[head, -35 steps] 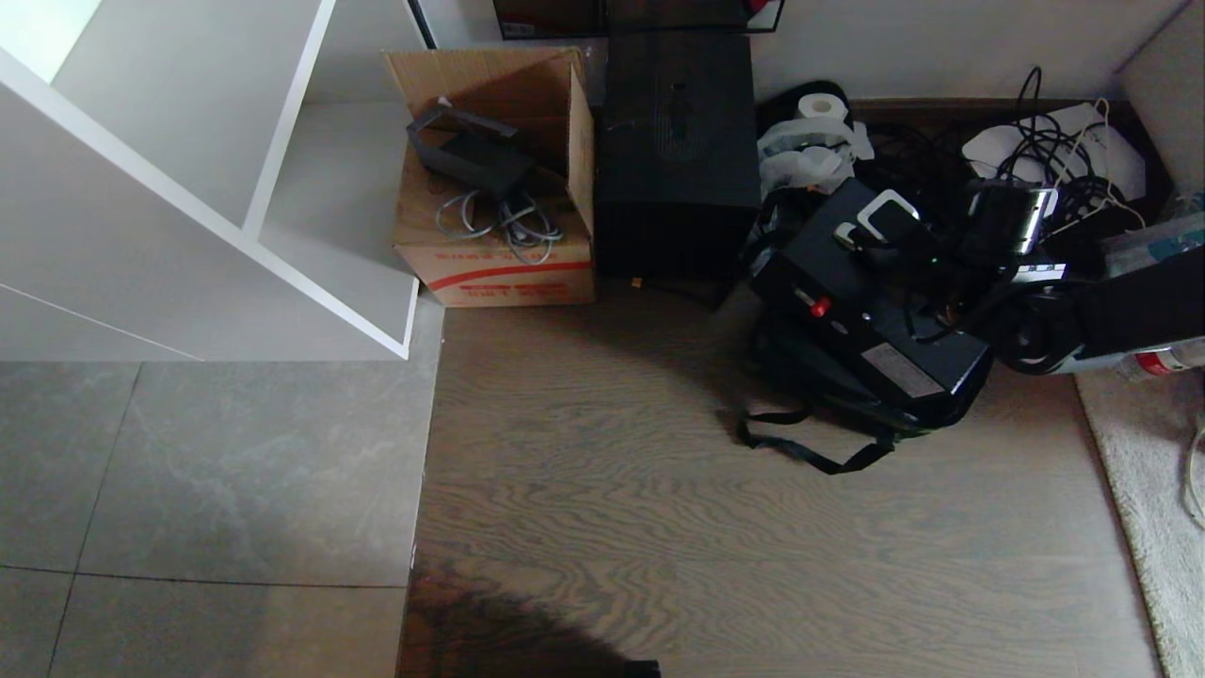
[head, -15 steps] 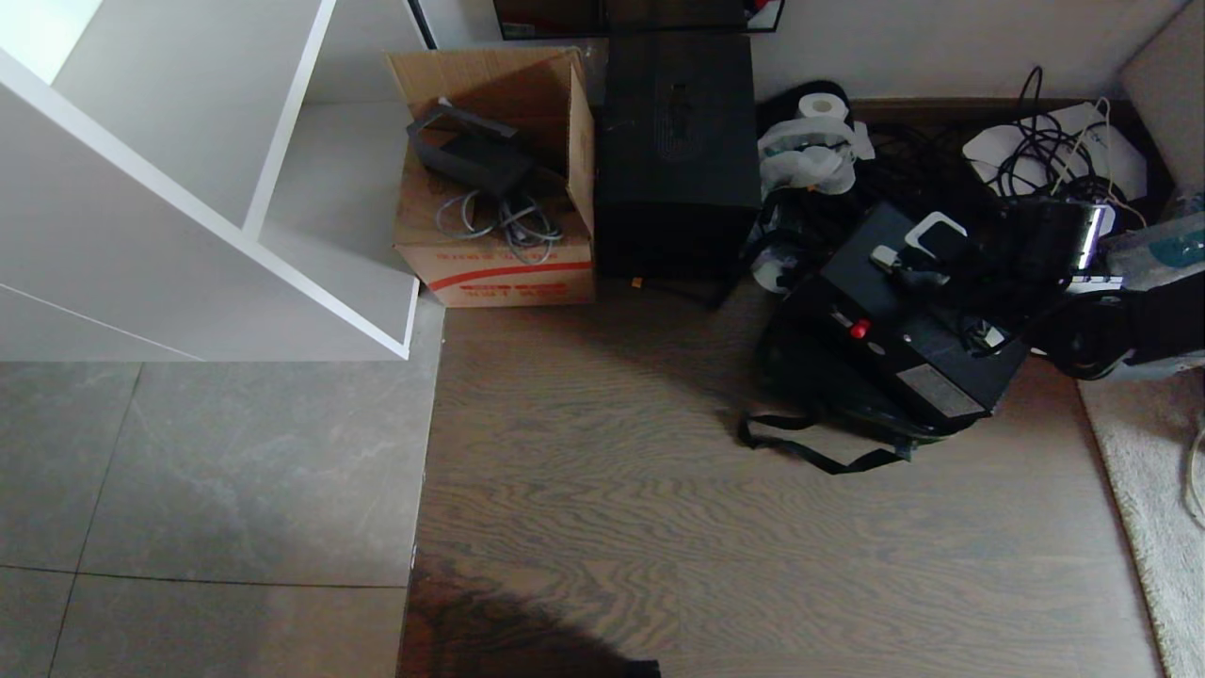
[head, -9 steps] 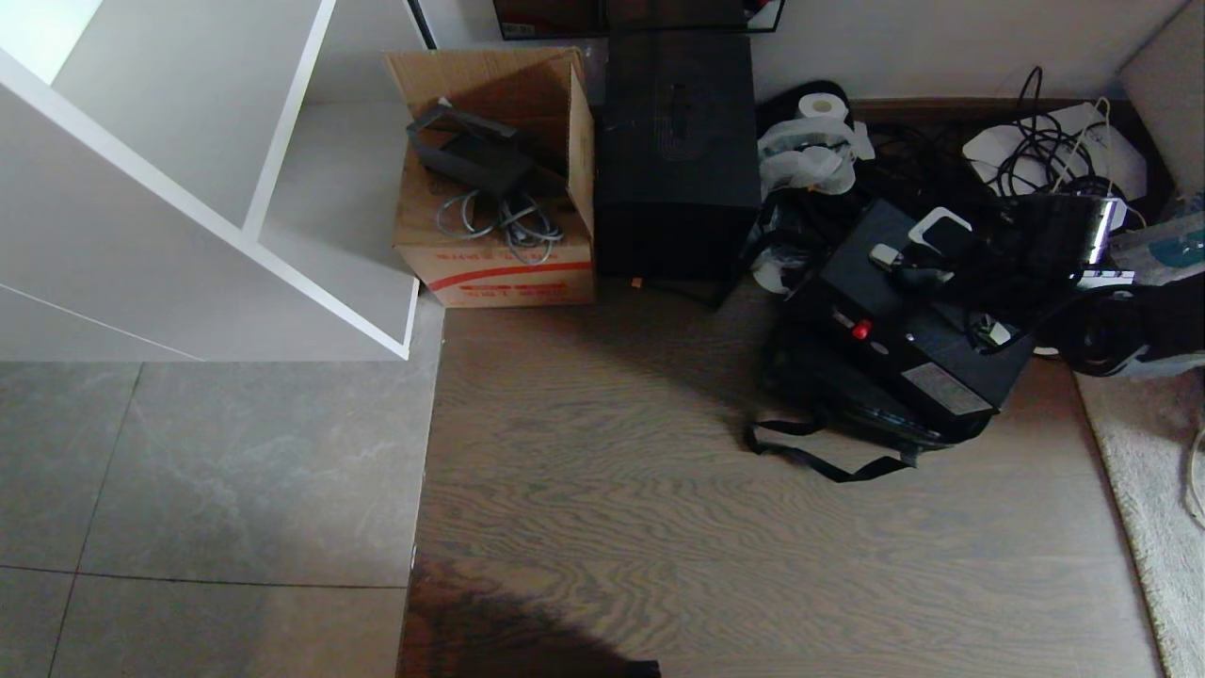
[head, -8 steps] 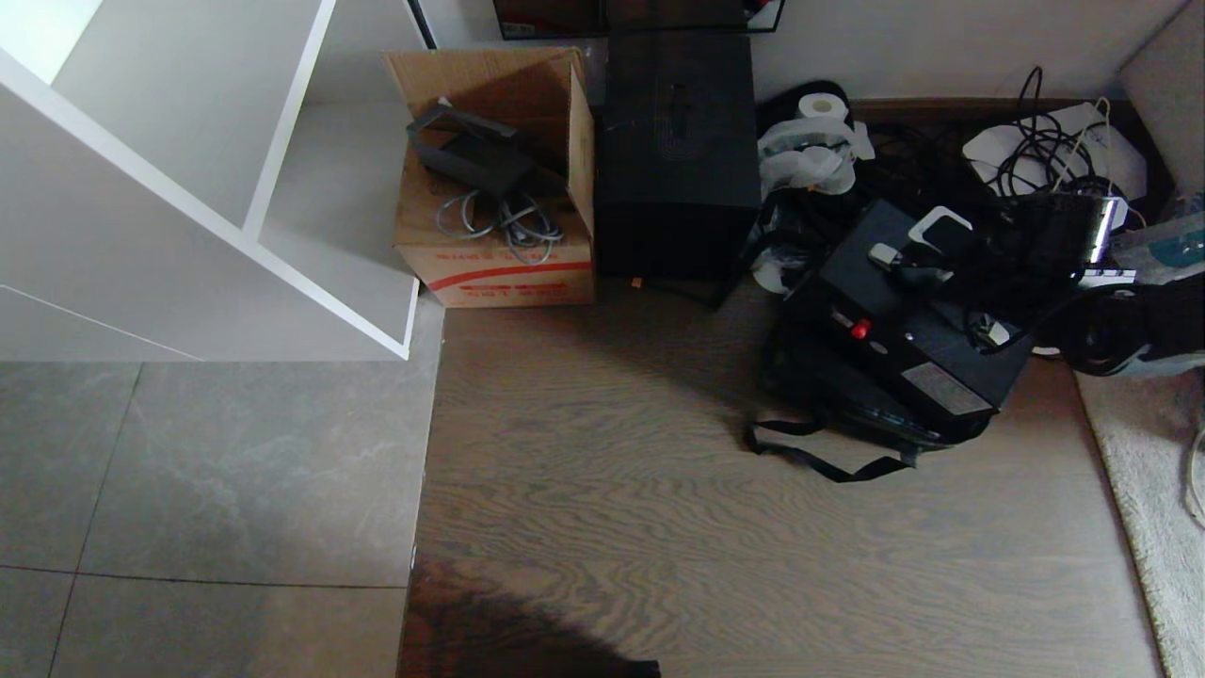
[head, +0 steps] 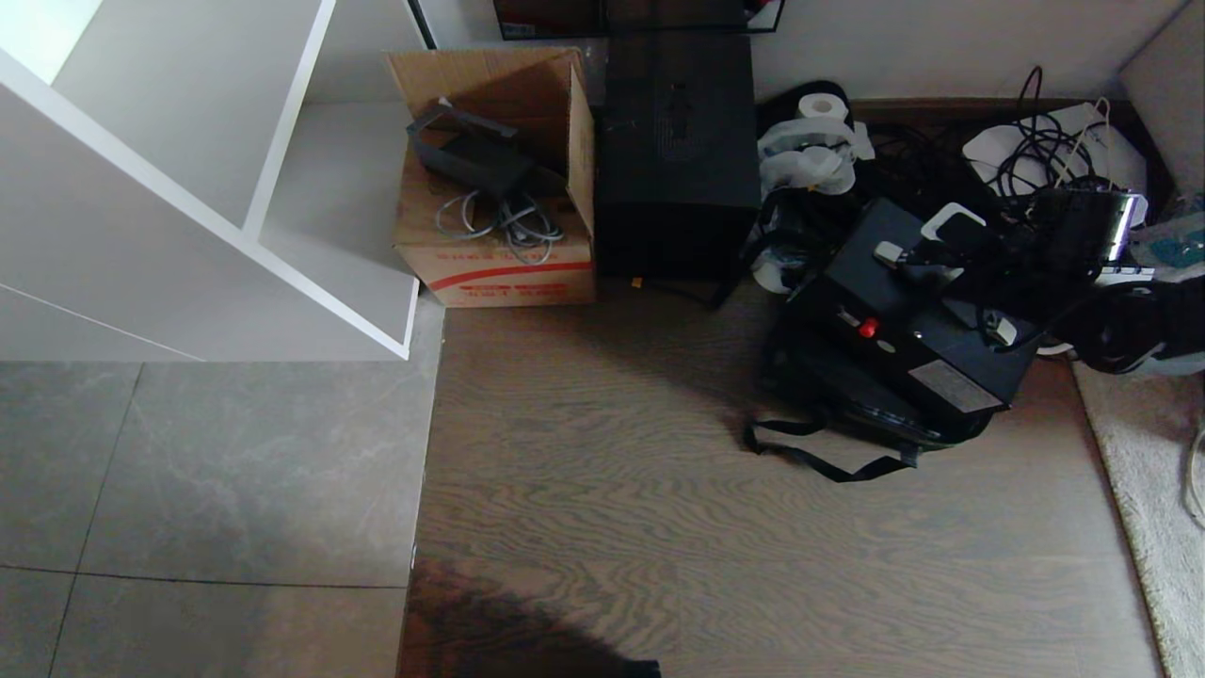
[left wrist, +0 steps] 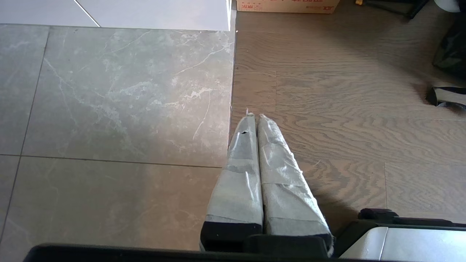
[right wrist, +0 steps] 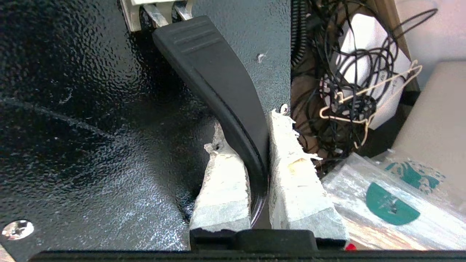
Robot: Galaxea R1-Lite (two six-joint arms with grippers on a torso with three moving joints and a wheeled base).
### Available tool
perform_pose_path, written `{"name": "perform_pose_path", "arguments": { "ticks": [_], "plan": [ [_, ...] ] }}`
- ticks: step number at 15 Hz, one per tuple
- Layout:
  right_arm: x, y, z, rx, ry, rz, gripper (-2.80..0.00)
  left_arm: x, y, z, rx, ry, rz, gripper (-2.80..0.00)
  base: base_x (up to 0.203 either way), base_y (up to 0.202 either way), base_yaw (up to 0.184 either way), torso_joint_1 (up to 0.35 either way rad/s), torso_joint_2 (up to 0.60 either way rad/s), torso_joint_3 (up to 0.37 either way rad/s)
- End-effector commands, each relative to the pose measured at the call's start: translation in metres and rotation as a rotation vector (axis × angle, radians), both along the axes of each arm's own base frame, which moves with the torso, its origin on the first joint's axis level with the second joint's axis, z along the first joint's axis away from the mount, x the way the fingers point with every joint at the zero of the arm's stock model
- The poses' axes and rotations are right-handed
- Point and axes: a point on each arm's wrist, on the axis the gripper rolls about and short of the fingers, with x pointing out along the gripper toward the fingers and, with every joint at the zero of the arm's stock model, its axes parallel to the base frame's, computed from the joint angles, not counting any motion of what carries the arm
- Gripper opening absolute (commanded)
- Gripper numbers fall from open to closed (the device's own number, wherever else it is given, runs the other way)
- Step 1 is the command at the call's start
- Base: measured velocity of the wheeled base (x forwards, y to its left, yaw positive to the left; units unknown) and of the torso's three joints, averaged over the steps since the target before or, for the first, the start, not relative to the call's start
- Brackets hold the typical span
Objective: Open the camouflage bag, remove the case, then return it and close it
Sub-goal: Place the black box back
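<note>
We look down on a floor split in two: grey marble-veined tiles point(head: 207, 471) on our left and brown wood-grain boards point(head: 715, 527) on our right, with a pale rug point(head: 1153, 490) along the far right edge. A white shelf unit point(head: 188, 198) juts in at upper left. Against the light back wall stand an open cardboard box point(head: 494, 235) holding grey cables and a tall black box point(head: 678, 151) just beside it. Farther right lies a clutter of black cables over something white point(head: 1045, 151).

The case point(head: 908, 320) sits tilted on top of the camouflage bag point(head: 847, 395), whose black strap point(head: 819, 457) trails onto the boards. Our right gripper point(right wrist: 255, 145) is clenched on the case's black handle point(right wrist: 214, 80), its taped fingers point(right wrist: 298, 182) pinching either side. Our left gripper point(left wrist: 255, 120) hangs closed and empty over the seam between tile and wood, well apart from the bag.
</note>
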Motion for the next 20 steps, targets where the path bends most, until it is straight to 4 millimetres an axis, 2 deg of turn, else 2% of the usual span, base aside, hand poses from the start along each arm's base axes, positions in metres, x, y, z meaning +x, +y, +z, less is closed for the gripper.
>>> {"name": "perform_pose_path", "arguments": {
  "ticks": [1,9,12,20],
  "plan": [
    [-0.001,-0.004,0.002,-0.007,-0.007,-0.007,-2.8,0.0,0.0,0.0,0.0,0.0,0.0,-2.8,0.0,0.0,0.0,0.0,0.0,0.0],
    [-0.009,-0.027,-0.001,-0.023,0.014,-0.011,-2.8,0.0,0.0,0.0,0.0,0.0,0.0,-2.8,0.0,0.0,0.0,0.0,0.0,0.0],
    [-0.012,-0.029,-0.008,-0.02,0.041,-0.015,-2.8,0.0,0.0,0.0,0.0,0.0,0.002,-2.8,0.0,0.0,0.0,0.0,0.0,0.0],
    [-0.028,-0.026,-0.002,-0.017,0.043,-0.016,-2.8,0.0,0.0,0.0,0.0,0.0,0.0,-2.8,0.0,0.0,0.0,0.0,0.0,0.0]
  ]
}}
